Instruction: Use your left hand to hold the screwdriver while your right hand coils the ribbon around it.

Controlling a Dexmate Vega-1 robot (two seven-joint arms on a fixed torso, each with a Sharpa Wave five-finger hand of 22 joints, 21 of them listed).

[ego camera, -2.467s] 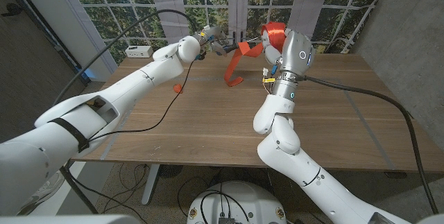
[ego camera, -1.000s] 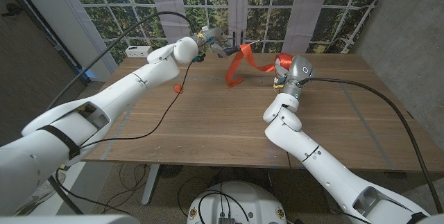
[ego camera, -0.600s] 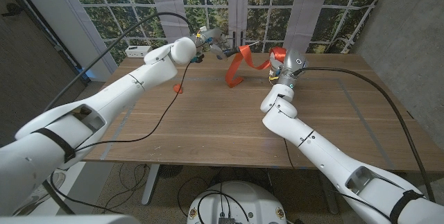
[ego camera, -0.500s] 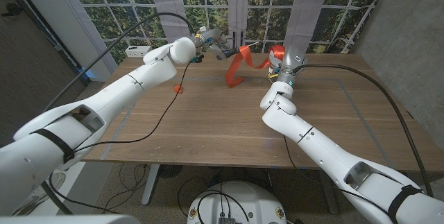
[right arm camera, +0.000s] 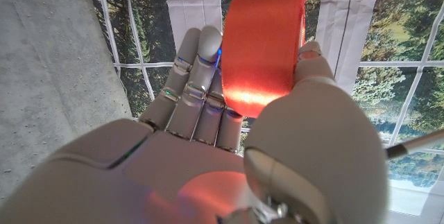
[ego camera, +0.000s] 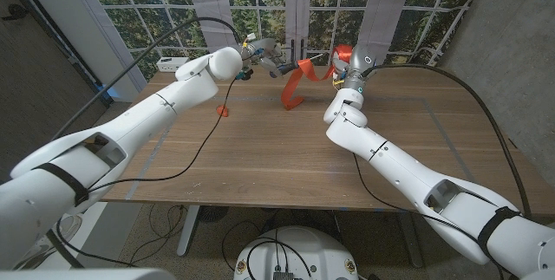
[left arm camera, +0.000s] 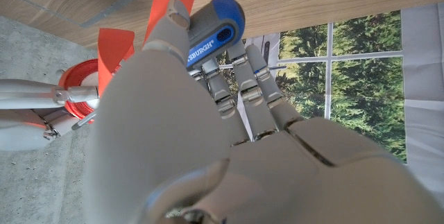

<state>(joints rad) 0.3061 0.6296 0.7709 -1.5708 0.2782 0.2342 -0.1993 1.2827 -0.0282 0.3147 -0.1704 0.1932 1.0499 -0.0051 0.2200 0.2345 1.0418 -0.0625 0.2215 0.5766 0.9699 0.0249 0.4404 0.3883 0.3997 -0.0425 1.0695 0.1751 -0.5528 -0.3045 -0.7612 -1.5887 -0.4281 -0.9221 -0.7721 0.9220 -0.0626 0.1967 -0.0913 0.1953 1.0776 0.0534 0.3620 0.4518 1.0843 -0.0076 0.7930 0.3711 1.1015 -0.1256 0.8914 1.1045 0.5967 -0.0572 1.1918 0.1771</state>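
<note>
Already the left hand (ego camera: 263, 54) is gripping the blue-handled metal screwdriver (left arm camera: 215, 26) at the upper middle of the head view, above the wooden table (ego camera: 260, 159). Beside it, the right hand (right arm camera: 236, 134) is pinching the orange-red fabric ribbon (right arm camera: 263, 50). How many turns are lying on the shaft is hidden; coiling looks unfinished, since a loose tail is hanging.

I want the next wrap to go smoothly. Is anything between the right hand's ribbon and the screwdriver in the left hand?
Nothing visible blocks it. The left hand holds the screwdriver above the table's far side; the ribbon already runs from its shaft across open air to the right hand, with a loose tail hanging toward the table.
</note>
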